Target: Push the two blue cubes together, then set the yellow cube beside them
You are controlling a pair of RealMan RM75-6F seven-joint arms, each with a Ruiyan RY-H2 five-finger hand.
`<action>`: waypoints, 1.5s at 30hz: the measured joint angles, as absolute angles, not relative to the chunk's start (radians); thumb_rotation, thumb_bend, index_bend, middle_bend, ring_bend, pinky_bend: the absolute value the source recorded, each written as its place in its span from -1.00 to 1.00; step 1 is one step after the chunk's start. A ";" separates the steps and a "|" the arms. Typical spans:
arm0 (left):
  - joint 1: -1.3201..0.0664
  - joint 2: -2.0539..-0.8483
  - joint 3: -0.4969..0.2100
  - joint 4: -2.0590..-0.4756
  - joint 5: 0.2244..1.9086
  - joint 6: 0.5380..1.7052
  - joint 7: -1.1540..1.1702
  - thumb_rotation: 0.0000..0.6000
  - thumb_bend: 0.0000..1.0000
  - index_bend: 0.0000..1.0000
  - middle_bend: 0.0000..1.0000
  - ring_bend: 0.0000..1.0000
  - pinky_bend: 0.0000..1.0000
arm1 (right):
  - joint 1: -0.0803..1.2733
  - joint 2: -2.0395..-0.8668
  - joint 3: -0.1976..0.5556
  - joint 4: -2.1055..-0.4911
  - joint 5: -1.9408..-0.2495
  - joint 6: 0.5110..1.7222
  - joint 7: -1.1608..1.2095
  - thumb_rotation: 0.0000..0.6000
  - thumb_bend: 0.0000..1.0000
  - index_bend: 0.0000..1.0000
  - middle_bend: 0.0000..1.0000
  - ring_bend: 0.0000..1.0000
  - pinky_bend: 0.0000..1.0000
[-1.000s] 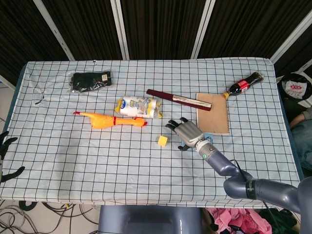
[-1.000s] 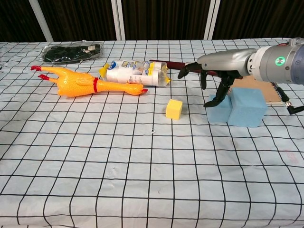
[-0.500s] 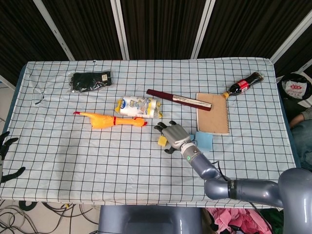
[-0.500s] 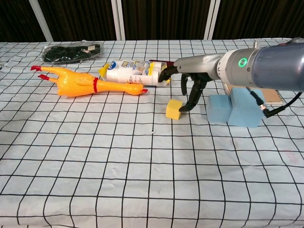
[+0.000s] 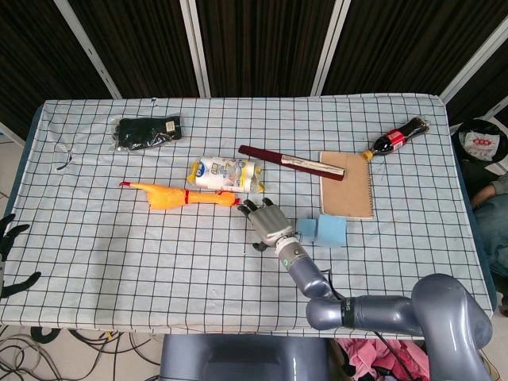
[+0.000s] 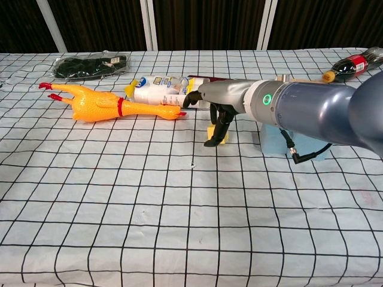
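Blue cubes point(image 5: 322, 230) touching on checked tablecloth point(image 5: 119, 246), dark curtains point(image 5: 262, 40) behind

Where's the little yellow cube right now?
In the chest view the yellow cube sits mid-table under the right hand, left of the blue cubes, near the rubber chicken's head.

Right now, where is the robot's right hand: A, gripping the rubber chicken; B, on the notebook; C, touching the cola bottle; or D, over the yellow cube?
D: the right hand is down over the yellow cube, which peeks out behind its fingers in the chest view, left of the two blue cubes.
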State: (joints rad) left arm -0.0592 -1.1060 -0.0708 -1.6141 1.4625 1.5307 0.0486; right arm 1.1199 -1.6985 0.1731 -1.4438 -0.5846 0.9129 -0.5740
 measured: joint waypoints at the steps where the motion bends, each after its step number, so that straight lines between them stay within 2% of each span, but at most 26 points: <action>1: -0.059 -1.106 -0.071 -1.614 1.462 1.531 0.049 1.00 -0.91 -0.58 -0.86 -1.00 -1.00 | 1.119 -1.704 0.175 -1.436 -0.590 0.917 -0.572 1.00 -0.62 -0.76 -0.87 -0.33 -0.82; 15: -0.060 -1.108 -0.073 -1.613 1.457 1.530 0.056 1.00 -0.91 -0.58 -0.86 -1.00 -1.00 | 1.098 -1.721 0.202 -1.393 -0.626 0.914 -0.549 1.00 -0.62 -0.76 -0.87 -0.33 -0.82; 34: -0.060 -1.108 -0.074 -1.613 1.453 1.529 0.062 1.00 -0.91 -0.58 -0.86 -1.00 -1.00 | 1.065 -1.751 0.193 -1.334 -0.643 0.896 -0.531 1.00 -0.62 -0.76 -0.83 -0.23 -0.82; 45: -0.060 -1.110 -0.075 -1.611 1.452 1.529 0.063 1.00 -0.91 -0.57 -0.86 -1.00 -1.00 | 1.051 -1.773 0.197 -1.305 -0.683 0.879 -0.517 1.00 -0.54 -0.76 -0.83 -0.23 -0.82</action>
State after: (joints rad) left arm -0.0599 -1.1097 -0.0747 -1.6113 1.4517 1.5286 0.0633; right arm 1.0510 -1.7734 0.1974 -1.3053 -0.6827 0.8795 -0.5166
